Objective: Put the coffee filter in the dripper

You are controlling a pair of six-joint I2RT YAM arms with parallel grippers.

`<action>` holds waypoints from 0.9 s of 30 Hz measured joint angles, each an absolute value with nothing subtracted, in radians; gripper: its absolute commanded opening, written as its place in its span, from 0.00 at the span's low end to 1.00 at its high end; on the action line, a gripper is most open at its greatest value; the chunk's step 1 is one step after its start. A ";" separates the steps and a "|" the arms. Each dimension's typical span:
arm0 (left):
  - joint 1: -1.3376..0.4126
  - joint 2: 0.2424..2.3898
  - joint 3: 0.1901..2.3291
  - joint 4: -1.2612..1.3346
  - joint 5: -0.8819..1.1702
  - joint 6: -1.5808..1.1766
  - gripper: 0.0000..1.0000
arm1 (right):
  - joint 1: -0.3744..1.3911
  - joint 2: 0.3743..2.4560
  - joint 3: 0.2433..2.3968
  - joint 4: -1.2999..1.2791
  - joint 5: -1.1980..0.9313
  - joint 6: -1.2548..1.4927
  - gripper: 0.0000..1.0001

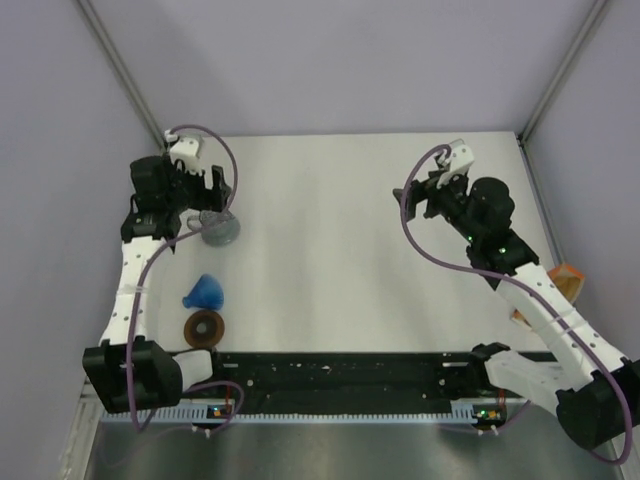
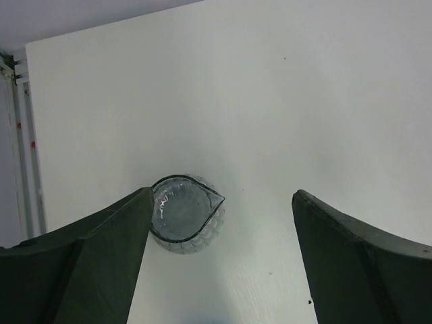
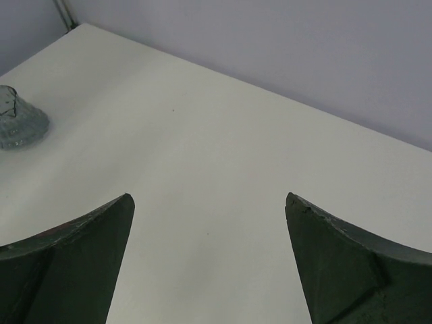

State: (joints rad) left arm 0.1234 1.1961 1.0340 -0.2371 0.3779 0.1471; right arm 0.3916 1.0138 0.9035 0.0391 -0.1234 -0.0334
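The blue dripper (image 1: 205, 292) sits on the white table (image 1: 340, 270) at the near left, seen only in the top view. No tan paper coffee filter shows in any view. My left gripper (image 1: 207, 203) is open and empty above the far left of the table; in the left wrist view (image 2: 223, 192) a clear glass server (image 2: 181, 214) lies below, beside the left finger (image 2: 101, 256). My right gripper (image 1: 420, 195) is open and empty over the bare far right of the table; it also shows in the right wrist view (image 3: 208, 196).
A round brown-rimmed object (image 1: 205, 327) sits just in front of the dripper. The glass server (image 1: 218, 230) stands behind the dripper and shows far left in the right wrist view (image 3: 17, 121). An orange pack (image 1: 566, 279) lies at the right edge. Grey walls enclose the table.
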 measured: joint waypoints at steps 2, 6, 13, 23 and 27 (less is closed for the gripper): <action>0.123 1.216 1.168 -0.383 0.378 0.165 0.87 | 0.391 1.014 0.911 -0.002 -0.123 -0.031 0.95; 0.122 1.351 1.416 -0.583 0.306 0.199 0.79 | 0.391 1.022 0.937 -0.101 -0.123 -0.030 0.96; 0.123 1.699 1.614 -0.847 0.163 0.293 0.72 | 0.391 1.093 1.044 -0.260 -0.123 -0.047 0.96; 0.123 1.869 1.708 -0.943 0.029 0.397 0.59 | 0.391 1.107 1.045 -0.340 -0.121 -0.102 0.96; 0.123 1.913 1.716 -0.934 -0.002 0.416 0.49 | 0.391 1.111 1.045 -0.345 -0.118 -0.122 0.97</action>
